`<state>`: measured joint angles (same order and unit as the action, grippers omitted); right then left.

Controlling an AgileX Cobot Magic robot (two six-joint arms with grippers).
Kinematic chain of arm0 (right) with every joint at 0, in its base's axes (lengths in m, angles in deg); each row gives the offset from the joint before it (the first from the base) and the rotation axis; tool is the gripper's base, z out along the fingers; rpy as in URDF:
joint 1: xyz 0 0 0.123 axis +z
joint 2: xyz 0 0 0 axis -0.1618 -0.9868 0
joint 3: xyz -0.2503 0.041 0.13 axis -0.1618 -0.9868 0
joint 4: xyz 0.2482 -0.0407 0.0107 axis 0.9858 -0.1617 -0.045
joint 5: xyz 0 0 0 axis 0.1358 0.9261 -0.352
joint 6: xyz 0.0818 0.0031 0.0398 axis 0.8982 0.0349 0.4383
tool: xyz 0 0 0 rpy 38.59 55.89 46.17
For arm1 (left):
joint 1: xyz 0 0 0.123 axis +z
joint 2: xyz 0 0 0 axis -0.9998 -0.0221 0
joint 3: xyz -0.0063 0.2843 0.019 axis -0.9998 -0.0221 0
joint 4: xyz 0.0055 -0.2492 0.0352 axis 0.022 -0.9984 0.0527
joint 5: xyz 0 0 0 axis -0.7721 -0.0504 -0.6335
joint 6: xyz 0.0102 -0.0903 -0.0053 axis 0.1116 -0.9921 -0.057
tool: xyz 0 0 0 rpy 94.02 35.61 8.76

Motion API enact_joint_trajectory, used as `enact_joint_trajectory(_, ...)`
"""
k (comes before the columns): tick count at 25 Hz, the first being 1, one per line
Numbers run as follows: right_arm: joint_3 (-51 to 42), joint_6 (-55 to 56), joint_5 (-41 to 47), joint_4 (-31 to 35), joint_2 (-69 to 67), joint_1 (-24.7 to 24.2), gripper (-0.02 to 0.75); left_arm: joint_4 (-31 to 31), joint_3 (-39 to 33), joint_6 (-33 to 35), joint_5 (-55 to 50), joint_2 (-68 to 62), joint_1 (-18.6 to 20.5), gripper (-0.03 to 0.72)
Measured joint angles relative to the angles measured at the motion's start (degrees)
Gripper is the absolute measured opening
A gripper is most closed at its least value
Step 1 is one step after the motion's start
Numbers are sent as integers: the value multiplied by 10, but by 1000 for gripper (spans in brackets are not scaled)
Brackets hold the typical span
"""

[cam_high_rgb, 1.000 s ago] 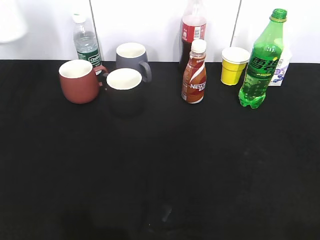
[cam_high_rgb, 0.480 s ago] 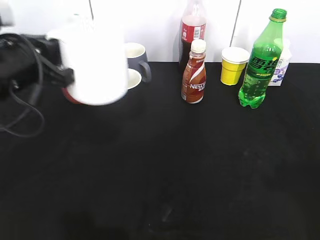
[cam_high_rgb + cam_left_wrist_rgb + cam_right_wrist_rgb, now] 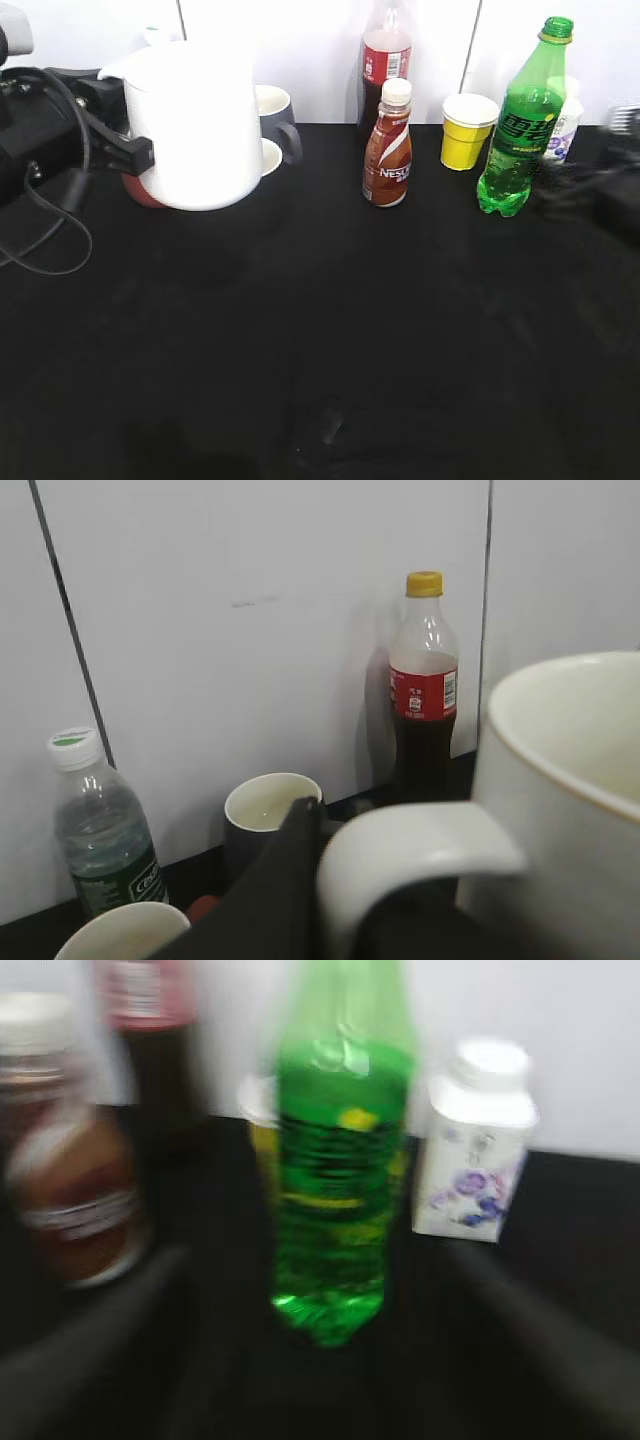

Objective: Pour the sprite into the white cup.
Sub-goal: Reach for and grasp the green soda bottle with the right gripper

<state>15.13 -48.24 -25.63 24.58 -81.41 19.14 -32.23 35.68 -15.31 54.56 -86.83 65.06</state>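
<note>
Count: one sprite (image 3: 522, 120), upright at far right of the black table (image 3: 400, 350), one white cup (image 3: 192, 125) held up at far left, plus a brown bottle (image 3: 388, 145), a cola bottle (image 3: 386, 60), a yellow cup (image 3: 468, 130) and a small white carton (image 3: 472, 1140). Left tool (image 3: 120, 152) grips the smooth ceramic cup by its handle; right tool (image 3: 615, 165) is blurred at the right edge near the green plastic bottle, its jaws wide open. The near half of the table lies open.
</note>
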Motion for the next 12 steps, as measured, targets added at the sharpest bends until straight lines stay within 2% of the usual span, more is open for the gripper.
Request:
enact_joint_trajectory(5,137,2,-27,3,-157,0,660,0,0,0,0,0,0,51)
enact_joint_trajectory(12,266,2,-26,8,-274,0,653,0,0,0,0,0,0,51)
